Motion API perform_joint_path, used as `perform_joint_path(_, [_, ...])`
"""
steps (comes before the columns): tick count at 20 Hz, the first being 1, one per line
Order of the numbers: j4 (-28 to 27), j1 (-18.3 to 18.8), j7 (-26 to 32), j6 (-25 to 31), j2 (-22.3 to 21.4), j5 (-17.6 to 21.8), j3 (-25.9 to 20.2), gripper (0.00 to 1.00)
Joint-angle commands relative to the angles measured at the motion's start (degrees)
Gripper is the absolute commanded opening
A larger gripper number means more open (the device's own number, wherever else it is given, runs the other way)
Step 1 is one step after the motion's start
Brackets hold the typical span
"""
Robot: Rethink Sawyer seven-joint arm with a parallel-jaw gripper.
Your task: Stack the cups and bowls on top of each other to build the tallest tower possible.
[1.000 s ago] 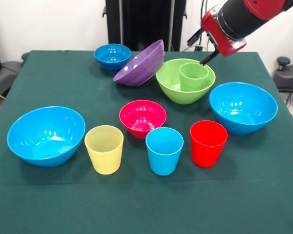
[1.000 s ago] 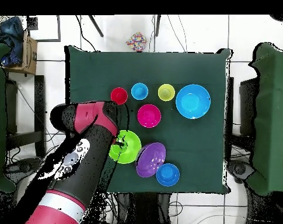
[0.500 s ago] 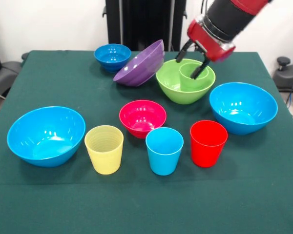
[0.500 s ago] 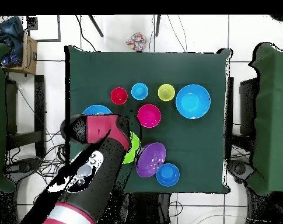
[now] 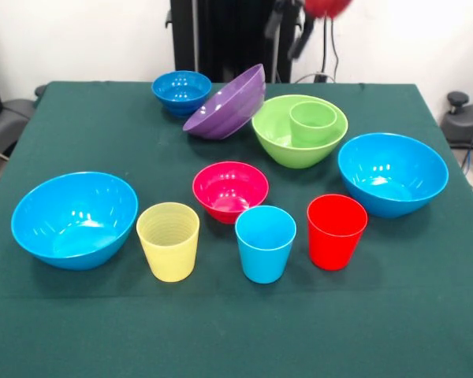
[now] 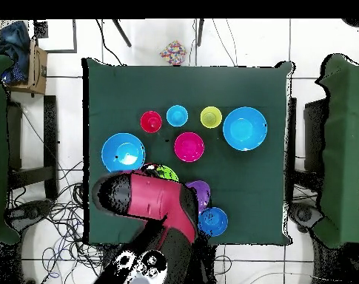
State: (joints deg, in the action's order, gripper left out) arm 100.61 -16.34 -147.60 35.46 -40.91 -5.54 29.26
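We see the gripper (image 5: 290, 25) lifted clear of the green cup (image 5: 313, 122) — left standing in the lime-green bowl (image 5: 277, 142) — fingers spread, holding nothing.

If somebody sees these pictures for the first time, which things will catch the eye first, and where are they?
First is the green cup standing inside the lime-green bowl at the far side of the table. Beside it, the purple bowl leans tilted, its rim toward the dark blue bowl. Near the camera, the yellow cup, light blue cup and red cup stand in a row.
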Motion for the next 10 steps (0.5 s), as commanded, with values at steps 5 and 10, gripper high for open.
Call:
perform_joint_path(5, [-0.29, -0.41, 0.02, 19.69, -17.64, -0.54, -3.5, 1.0])
perform_joint_path(10, [2.7, -1.3, -3.22, 21.14, -24.54, -4.47, -3.83, 1.0])
